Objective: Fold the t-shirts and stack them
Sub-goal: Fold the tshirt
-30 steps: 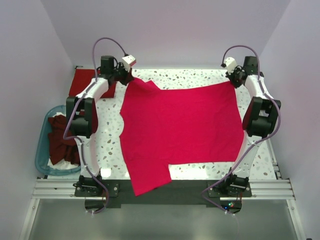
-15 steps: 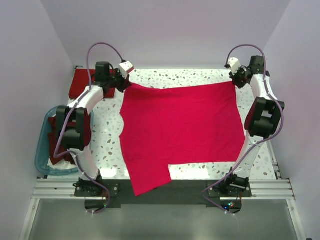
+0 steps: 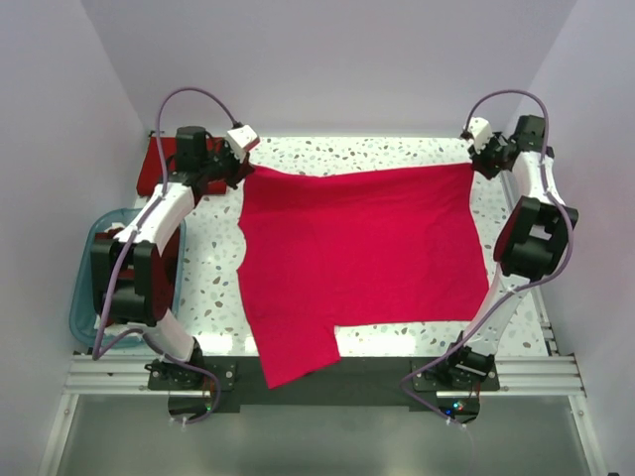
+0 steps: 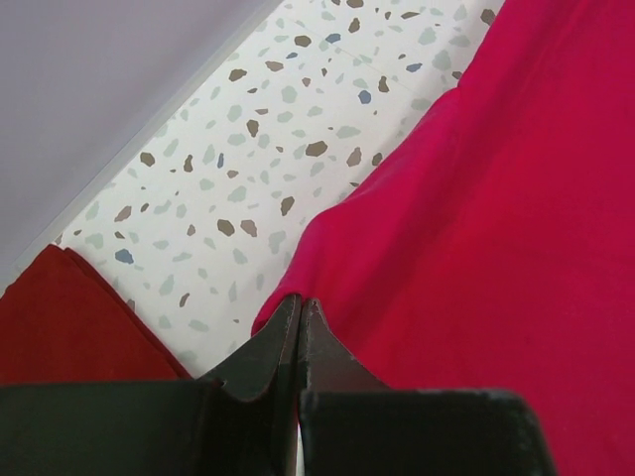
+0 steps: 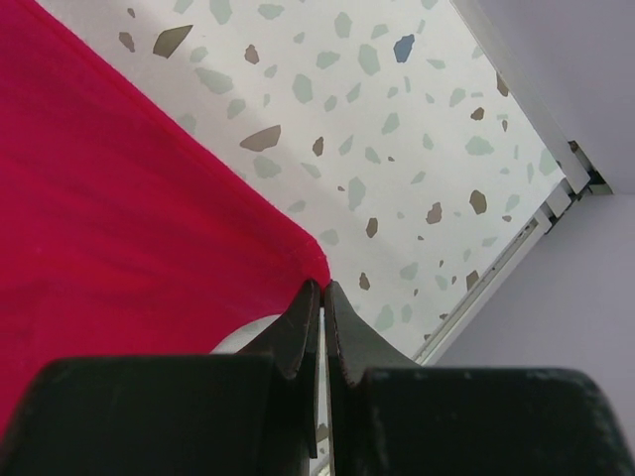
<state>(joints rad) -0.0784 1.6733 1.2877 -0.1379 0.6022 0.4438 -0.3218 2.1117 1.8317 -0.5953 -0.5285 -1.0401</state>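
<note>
Pale lilac walls close in a white speckled terrazzo table (image 3: 213, 268). A bright crimson-pink short-sleeved fabric t-shirt (image 3: 357, 248) lies spread across most of it, smooth and plain, one sleeve draped over the near edge at the left. Off the table's left side sits a translucent blue plastic tub (image 3: 77, 297) holding maroon shirts (image 3: 169, 268). A folded dark red shirt (image 3: 159, 164) rests at the far left corner. The left gripper (image 3: 241, 164) and right gripper (image 3: 474, 159) each pinch a far corner of the crimson t-shirt, fingers pressed together on the cloth.
</note>
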